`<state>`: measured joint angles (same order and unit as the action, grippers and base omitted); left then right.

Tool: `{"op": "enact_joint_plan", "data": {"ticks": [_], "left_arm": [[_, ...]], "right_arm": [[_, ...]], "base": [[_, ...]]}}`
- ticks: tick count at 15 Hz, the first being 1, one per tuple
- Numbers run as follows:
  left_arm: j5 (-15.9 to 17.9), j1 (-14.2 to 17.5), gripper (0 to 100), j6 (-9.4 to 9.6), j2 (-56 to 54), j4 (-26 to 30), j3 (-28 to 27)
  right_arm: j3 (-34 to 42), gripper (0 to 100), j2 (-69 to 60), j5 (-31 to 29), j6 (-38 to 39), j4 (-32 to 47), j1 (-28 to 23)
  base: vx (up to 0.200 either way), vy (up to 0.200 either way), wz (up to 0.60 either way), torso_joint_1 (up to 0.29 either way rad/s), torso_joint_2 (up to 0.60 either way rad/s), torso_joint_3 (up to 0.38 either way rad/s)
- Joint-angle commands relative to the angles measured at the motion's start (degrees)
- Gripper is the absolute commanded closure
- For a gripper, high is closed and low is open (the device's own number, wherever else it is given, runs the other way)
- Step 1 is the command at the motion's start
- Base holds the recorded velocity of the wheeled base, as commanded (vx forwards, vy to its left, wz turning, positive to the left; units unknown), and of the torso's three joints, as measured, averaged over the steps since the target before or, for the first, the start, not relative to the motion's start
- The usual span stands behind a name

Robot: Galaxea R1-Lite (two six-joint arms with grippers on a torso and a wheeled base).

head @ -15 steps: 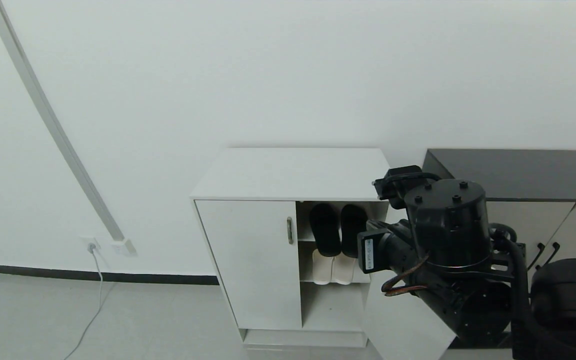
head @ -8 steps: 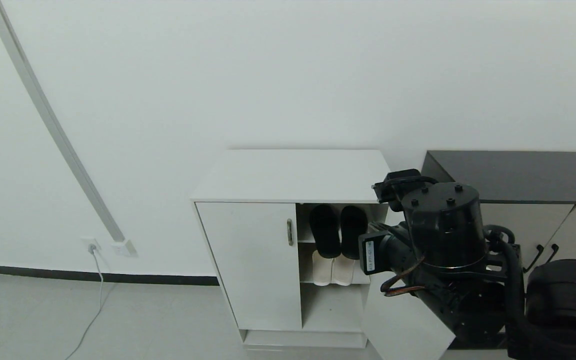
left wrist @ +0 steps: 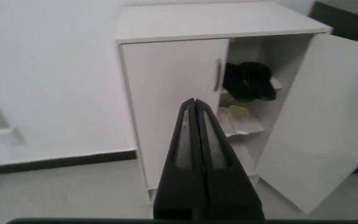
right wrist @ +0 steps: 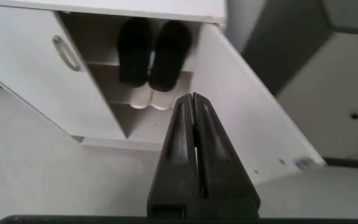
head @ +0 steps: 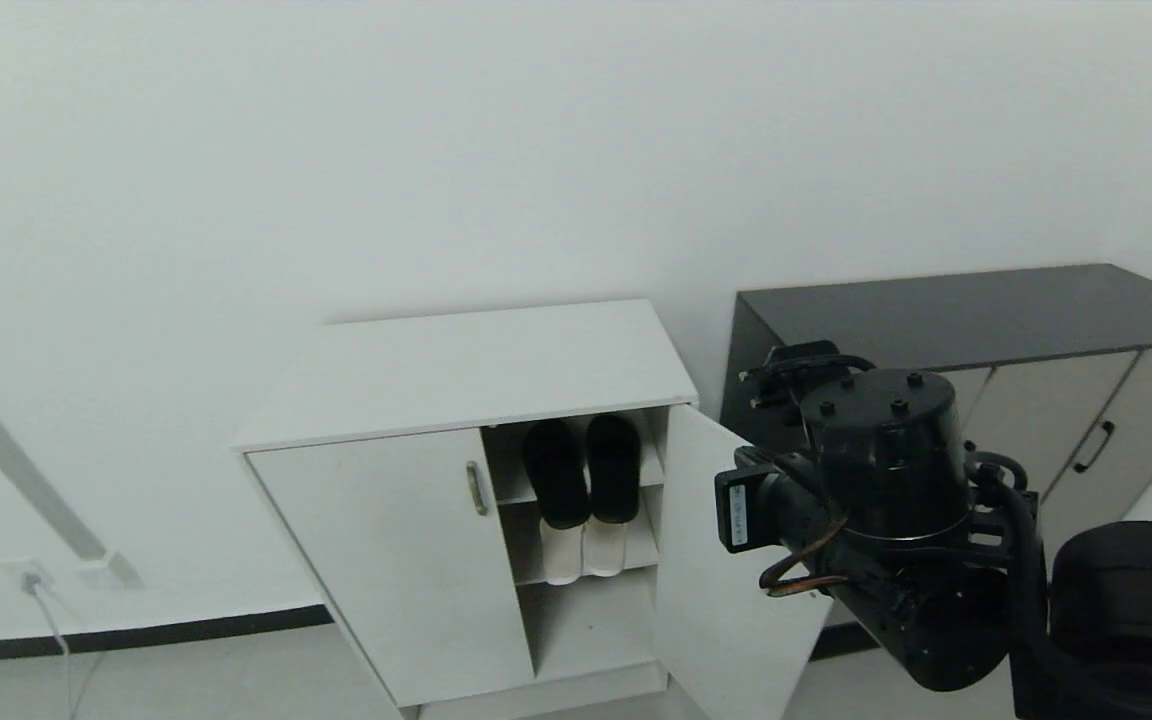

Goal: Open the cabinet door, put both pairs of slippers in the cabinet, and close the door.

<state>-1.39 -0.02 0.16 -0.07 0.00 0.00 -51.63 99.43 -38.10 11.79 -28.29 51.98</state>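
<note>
A white cabinet (head: 476, 365) stands against the wall with its right door (head: 726, 580) swung open and its left door (head: 396, 560) closed. A black pair of slippers (head: 581, 470) lies on the upper shelf, and a white pair of slippers (head: 584, 550) on the shelf below. In the left wrist view my left gripper (left wrist: 194, 109) is shut and empty, some way in front of the cabinet (left wrist: 216, 25). My right gripper (right wrist: 192, 102) is shut and empty, close to the open door (right wrist: 253, 130), with the black slippers (right wrist: 153, 53) beyond it.
A dark-topped sideboard (head: 976, 310) with grey doors stands right of the cabinet, just behind the open door. A wall socket with a cable (head: 31, 580) sits low on the left wall. Grey floor (head: 136, 680) lies open in front and to the left.
The whole head view has swung right, so the camera moved. The right door still stands at the same angle to the cabinet front. The slippers have not moved.
</note>
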Motion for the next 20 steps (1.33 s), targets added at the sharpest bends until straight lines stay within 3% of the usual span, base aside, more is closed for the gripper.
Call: {"op": "enact_joint_plan", "data": {"ticks": [1, 6, 12, 15, 18, 20], "left_arm": [[-0.02, 0.02, 100, 0.02, 0.07, 0.00, 0.00], [-0.02, 0.02, 100, 0.02, 0.07, 0.00, 0.00], [-0.02, 0.02, 100, 0.02, 0.07, 0.00, 0.00], [-0.02, 0.02, 100, 0.11, 0.07, 0.00, 0.00], [-0.02, 0.02, 100, 0.11, 0.07, 0.00, 0.00], [-0.02, 0.02, 100, 0.11, 0.07, 0.00, 0.00]], "right_arm": [[-0.05, 100, 0.24, -0.05, -0.01, -0.09, -0.92], [0.04, 100, 0.42, -0.05, -0.54, -1.15, -1.18], [-0.14, 100, 0.42, -0.05, -0.98, -1.15, -1.71], [-2.34, 100, 2.44, 0.92, -4.41, -2.38, -7.77], [-7.70, 100, 5.78, 7.77, -5.28, -3.08, -15.15], [-15.17, 100, 10.88, 10.59, -5.02, -0.36, -20.60]], "base": [[0.000, 0.000, 0.00, 0.000, 0.00, 0.000], [0.000, 0.000, 0.00, 0.000, 0.00, 0.000], [-0.200, 0.000, 0.00, -0.001, 0.00, 0.000], [0.000, 0.000, 0.00, 0.000, 0.00, 0.000], [0.000, 0.000, 0.00, 0.000, 0.00, 0.000], [0.000, 0.000, 0.00, 0.000, 0.00, 0.000]]}}
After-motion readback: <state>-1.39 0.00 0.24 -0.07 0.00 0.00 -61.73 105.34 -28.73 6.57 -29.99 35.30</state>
